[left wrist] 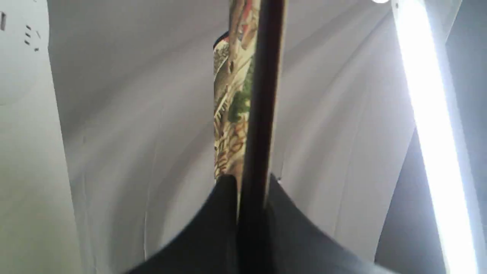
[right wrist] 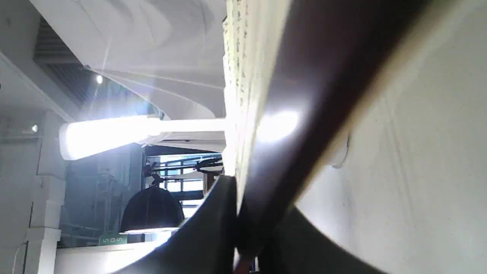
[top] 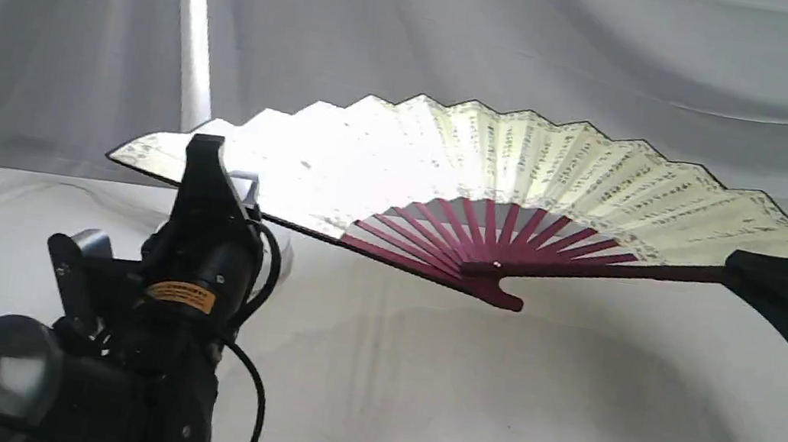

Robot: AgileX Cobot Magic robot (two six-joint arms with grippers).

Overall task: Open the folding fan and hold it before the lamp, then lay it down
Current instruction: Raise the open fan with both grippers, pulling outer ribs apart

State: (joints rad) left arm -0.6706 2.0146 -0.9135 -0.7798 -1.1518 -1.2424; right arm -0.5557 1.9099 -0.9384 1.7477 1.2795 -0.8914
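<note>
Guards of the folding fan (top: 525, 162) were pinched at both ends, one by my left end effector (top: 207, 152), the other by my right end effector (top: 741, 274). I saw it fully spread above the tabletop (top: 489, 419), before the lit lamp (top: 195, 46).

The folding fan (top: 494, 166) hangs spread out above the desk (top: 489, 419), clear of its surface, spanning the scene from left to right. Its left guard is clamped between the left fingers (top: 204, 171), which reach up from the near left; its right guard is clamped between the right fingers (top: 763, 284), which come in from the far right edge. The pivot sits low at the middle, on the near side. The lamp (top: 195, 46) stands behind the fan's left end, its stem rising above the leaf and its bar reaching rightward over the fan's left half.
</note>
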